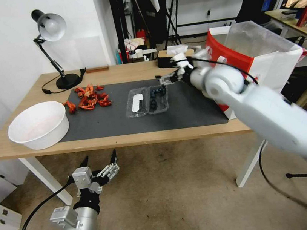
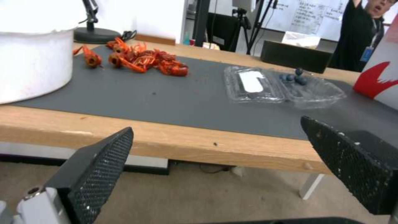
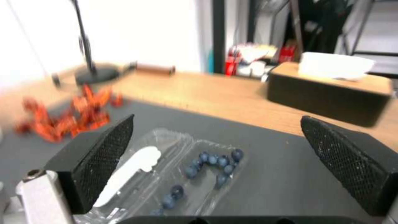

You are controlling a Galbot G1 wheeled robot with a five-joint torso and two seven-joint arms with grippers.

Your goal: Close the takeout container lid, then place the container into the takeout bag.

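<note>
Right arm reaches out across the table, right gripper (image 1: pixel 162 79) hovering just past the far edge of the takeout container (image 1: pixel 147 100), fingers spread wide, holding nothing. Left gripper (image 1: pixel 98 162) hangs low in front of the table edge, above the floor, fingers apart too, idle.

The container lies open flat on the dark mat (image 1: pixel 187 110), lid (image 1: pixel 136 102) with white label toward the robot's left, berry half toward its right. The takeout bag (image 1: pixel 263 57) stands upright at the right end of the table, mouth open, clear liner sticking up.

Right wrist view looks down past the pads (image 3: pixel 104 158) onto the blueberries (image 3: pixel 215 161) – loose, scattered in the tray half. Left wrist view catches the table's front edge and the container side-on, very low profile.

Wooden table (image 1: pixel 125 73), white bowl (image 1: pixel 39 125) at left, pile of red crayfish (image 1: pixel 88 98) behind it on the mat, black desk lamp (image 1: pixel 54 49) at the back corner, dark tissue box (image 3: pixel 331 90) beyond the mat. Beige floor – office clutter behind.
</note>
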